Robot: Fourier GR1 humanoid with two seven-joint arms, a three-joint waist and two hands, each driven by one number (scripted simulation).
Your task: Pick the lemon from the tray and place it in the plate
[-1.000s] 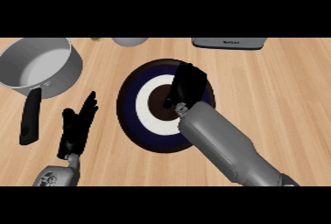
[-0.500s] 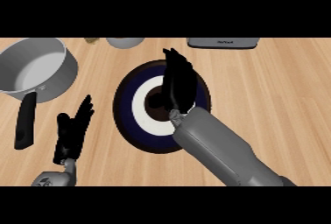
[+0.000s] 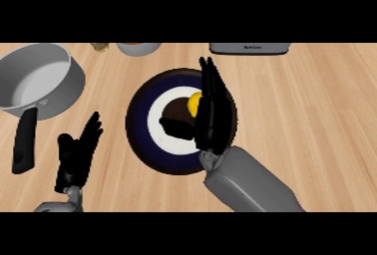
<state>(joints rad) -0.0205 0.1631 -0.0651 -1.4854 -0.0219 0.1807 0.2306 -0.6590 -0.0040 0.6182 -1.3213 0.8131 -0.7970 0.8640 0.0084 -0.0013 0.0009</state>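
The lemon (image 3: pixel 194 102) sits on the plate (image 3: pixel 141 119), a small yellow curve showing just left of the right hand (image 3: pixel 209 117). That hand stretches over the plate with its fingers straight and together, so it is open and holding nothing. I can't tell whether its edge touches the fruit. The left hand (image 3: pixel 77 157) rests open at the lower left of the counter (image 3: pixel 309 109), fingers up, well apart from the plate.

What worries me is the way out. A lemon is rounded and smooth-skinned, so if the hand sweeps sideways as it leaves, I'd expect it to nudge the fruit and set it rolling toward the rim. The plate looks shallow, with little lip to stop it. Lifting straight up first seems the safer move.

The plate is round and glossy, banded in dark blue, white and a dark centre. The counter is pale wood with fine grain. At the upper left stands a grey metal saucepan (image 3: pixel 37 79) with a long black handle, and a grey flat appliance (image 3: pixel 249 48) lies at the top edge
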